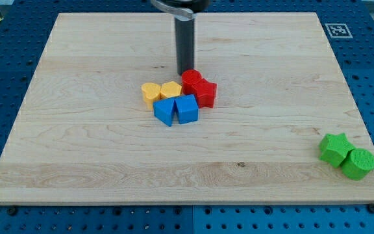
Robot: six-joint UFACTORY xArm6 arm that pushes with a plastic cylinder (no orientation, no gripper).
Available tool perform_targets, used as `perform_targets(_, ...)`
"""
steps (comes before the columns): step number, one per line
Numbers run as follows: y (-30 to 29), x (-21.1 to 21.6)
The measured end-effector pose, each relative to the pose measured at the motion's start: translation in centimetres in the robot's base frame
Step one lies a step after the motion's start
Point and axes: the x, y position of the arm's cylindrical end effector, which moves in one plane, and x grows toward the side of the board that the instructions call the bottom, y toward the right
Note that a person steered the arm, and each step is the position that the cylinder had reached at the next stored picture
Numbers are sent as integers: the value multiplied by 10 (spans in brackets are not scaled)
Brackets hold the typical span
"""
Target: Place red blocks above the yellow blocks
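Two red blocks sit near the board's middle: a rounded one (191, 80) and a star-shaped one (205, 92) at its lower right, touching. Two yellow blocks lie to their left: one (150, 92) at the left and a hexagon-like one (171, 90) touching the rounded red block. My tip (185, 71) is the end of the dark rod, just above and to the left of the rounded red block, touching or nearly touching it, and above the right yellow block.
Two blue blocks (164, 110) (186, 108) sit directly below the yellow and red ones. A green star block (335, 148) and a green cylinder (358, 163) sit at the board's lower right edge. A marker tag (336, 29) is at the upper right.
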Motion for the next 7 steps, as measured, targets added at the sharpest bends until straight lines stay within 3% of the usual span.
perform_targets(2,77,2)
perform_targets(7,78,79)
